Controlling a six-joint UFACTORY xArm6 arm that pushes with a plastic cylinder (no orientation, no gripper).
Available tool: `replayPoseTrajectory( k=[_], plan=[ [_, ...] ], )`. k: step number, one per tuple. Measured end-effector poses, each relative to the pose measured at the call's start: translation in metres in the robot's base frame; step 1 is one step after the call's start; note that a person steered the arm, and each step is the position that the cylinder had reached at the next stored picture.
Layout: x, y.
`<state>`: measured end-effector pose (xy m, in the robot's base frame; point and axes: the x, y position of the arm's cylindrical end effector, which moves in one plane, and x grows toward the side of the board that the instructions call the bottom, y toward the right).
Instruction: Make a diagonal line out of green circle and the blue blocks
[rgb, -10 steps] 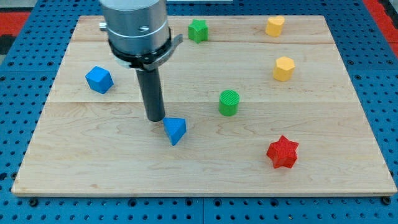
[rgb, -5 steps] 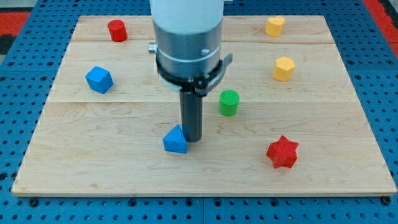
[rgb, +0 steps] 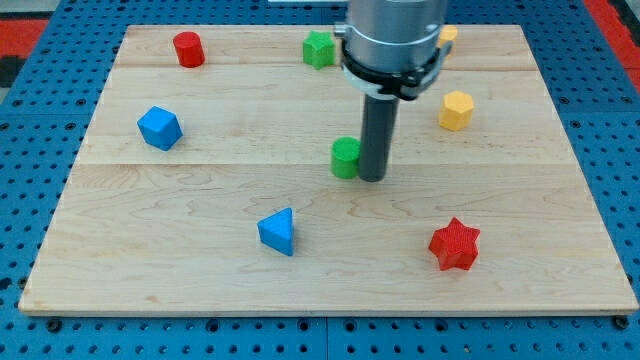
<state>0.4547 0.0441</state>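
Note:
The green circle (rgb: 346, 157) stands near the middle of the wooden board (rgb: 180, 270). My tip (rgb: 372, 179) touches its right side. A blue triangle block (rgb: 278, 231) lies below and to the left of the green circle, apart from the tip. A blue cube (rgb: 159, 128) sits at the view's left, far from the tip.
A red cylinder (rgb: 187, 48) and a green block (rgb: 319, 48) sit along the top edge. A yellow block (rgb: 447, 35) is partly hidden behind the arm; another yellow block (rgb: 455, 109) sits at the right. A red star (rgb: 454, 244) lies at the bottom right.
My tip moved from left of the blue triangle to its right, then up and right to the green circle's right side. The triangle turned and shifted slightly; the green circle slid a little left.

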Motion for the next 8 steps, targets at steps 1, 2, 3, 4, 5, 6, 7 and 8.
replayPoseTrajectory(
  k=[1,2,3,4,5,6,7,8],
  plan=[
    [-0.014,0.014],
    [-0.032,0.020],
    [-0.032,-0.026],
    [-0.001,-0.081],
    [0.020,-0.121],
    [0.020,-0.123],
    [0.020,-0.123],
    [0.020,-0.123]
  ],
)
